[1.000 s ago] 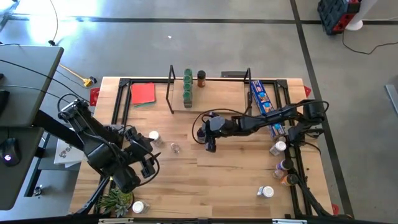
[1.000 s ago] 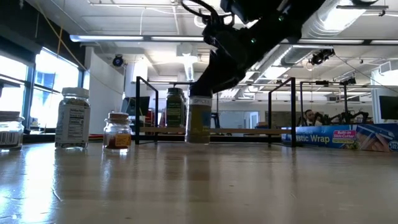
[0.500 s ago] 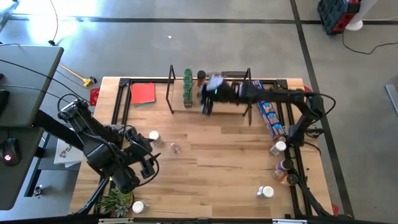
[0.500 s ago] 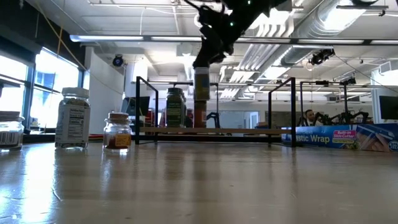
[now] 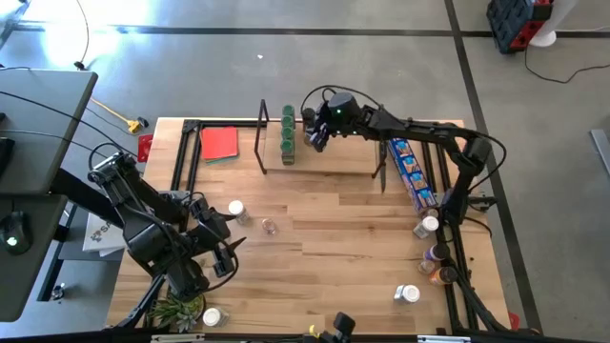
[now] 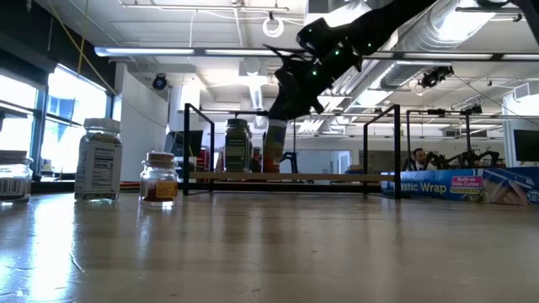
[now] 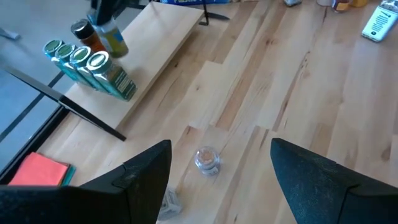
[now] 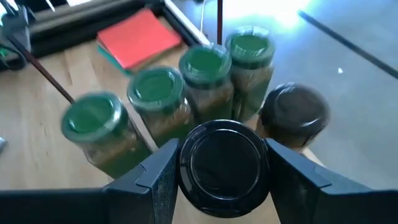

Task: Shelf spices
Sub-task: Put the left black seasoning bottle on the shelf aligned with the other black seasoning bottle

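Note:
The shelf [image 5: 329,158] stands at the table's far edge, with a row of green-lidded spice jars [image 5: 288,131] and a dark-lidded jar [image 5: 308,116] standing on its board. My right gripper [image 5: 316,135] is over the board beside them, shut on a black-lidded spice jar [image 8: 224,163], which also shows in the low view [image 6: 274,150]. My left gripper [image 7: 217,180] hovers open over the table's near left. A small clear jar [image 7: 206,158] stands on the table ahead of it. My right gripper pinches the jar at its top, one finger [image 8: 158,180] on each side of the black lid's rim [image 8: 186,165]. The fingers come from the table's right, slanting down. The jar hangs tilted below them [image 7: 113,38]. Whether its base touches the board I cannot tell.
A red flat square [image 5: 219,143] lies left of the shelf and a blue packet [image 5: 410,167] right of it. Loose jars stand at the right edge [image 5: 426,226], near right [image 5: 410,294], near left [image 5: 212,316] and left of centre [image 5: 234,209]. A plant [image 5: 176,307] sits at the near left.
My right gripper has carried the black-lidded jar from over the table's middle toward the far edge, rising and rolling on the way. The jar is now over the shelf board beside the green-lidded row.

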`<act>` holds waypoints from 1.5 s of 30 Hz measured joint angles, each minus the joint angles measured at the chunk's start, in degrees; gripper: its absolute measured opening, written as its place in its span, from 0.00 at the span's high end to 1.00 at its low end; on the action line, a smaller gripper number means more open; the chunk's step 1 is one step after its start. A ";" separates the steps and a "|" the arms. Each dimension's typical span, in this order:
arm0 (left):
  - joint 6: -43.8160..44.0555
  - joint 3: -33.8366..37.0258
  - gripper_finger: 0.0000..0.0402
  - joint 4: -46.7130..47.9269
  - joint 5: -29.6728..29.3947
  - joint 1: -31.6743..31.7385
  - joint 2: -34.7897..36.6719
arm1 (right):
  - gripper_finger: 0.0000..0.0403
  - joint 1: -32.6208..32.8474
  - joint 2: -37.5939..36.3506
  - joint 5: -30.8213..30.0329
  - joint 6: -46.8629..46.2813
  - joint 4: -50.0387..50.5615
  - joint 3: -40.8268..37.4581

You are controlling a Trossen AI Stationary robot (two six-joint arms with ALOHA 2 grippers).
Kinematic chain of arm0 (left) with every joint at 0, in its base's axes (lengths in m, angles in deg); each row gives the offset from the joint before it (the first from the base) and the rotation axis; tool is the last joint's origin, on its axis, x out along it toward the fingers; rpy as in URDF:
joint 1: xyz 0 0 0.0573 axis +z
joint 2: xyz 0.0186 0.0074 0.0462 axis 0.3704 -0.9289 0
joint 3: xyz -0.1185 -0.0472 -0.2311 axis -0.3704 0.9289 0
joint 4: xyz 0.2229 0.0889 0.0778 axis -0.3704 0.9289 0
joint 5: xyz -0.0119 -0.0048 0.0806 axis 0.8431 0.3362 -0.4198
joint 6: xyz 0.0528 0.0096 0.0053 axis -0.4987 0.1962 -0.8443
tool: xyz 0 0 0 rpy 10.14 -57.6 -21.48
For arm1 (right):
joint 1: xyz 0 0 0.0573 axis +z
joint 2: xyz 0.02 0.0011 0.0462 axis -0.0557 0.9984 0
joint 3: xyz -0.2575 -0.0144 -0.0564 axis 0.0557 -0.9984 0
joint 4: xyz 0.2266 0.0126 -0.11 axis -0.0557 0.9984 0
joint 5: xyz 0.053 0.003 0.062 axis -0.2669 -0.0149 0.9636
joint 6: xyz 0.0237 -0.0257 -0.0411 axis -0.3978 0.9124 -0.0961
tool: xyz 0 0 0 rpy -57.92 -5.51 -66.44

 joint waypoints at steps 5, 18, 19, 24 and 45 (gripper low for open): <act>0.00 0.00 0.33 -0.30 0.00 0.00 0.00 | 0.53 0.03 1.96 -2.17 -0.17 -1.15 0.00; 0.00 -0.02 0.33 -0.52 0.01 0.00 0.00 | 0.42 0.43 2.24 -4.22 -0.21 -2.70 0.07; 0.00 -0.02 0.33 -0.63 0.01 0.00 0.00 | 0.42 0.43 2.24 -4.27 -0.21 -2.86 0.07; -0.02 -0.02 0.33 -0.83 0.02 0.00 0.00 | 0.41 0.43 2.24 -4.41 -0.21 -4.05 0.07; -0.02 -0.07 0.33 -2.62 0.00 -1.64 -0.96 | 0.48 5.57 -9.75 -10.03 8.58 2.32 -15.23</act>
